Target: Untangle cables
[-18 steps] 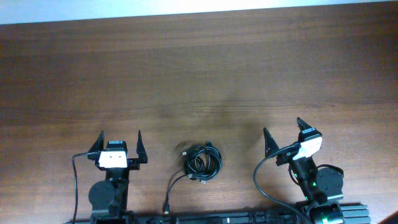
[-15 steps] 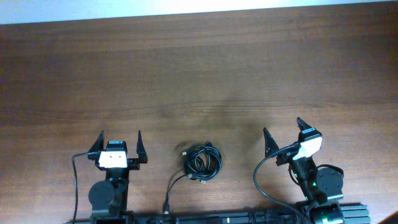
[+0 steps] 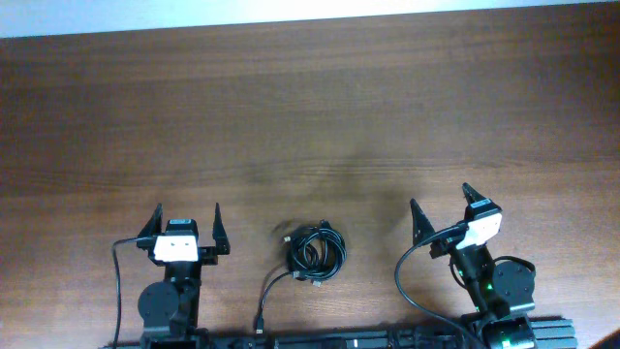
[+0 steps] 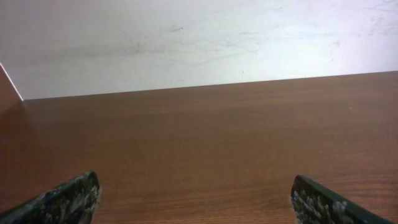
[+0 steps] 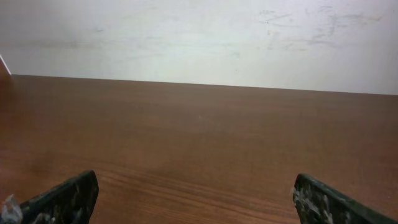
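Progress: not begun, all untangling left | cables (image 3: 316, 253) lay coiled on bench (image 3: 310, 116) between hands | left hand (image 3: 186, 225) wide open, empty | right hand (image 3: 443, 206) wide open, empty

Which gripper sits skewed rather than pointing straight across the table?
The right gripper: it is turned off-square, one fingertip farther up the table than the other. On the left gripper the tips sit level.

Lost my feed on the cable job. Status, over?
Left gripper open, empty. Right gripper open, empty. Small coil of thin black cables on the brown wooden table between them, untouched. No obstacle seen.
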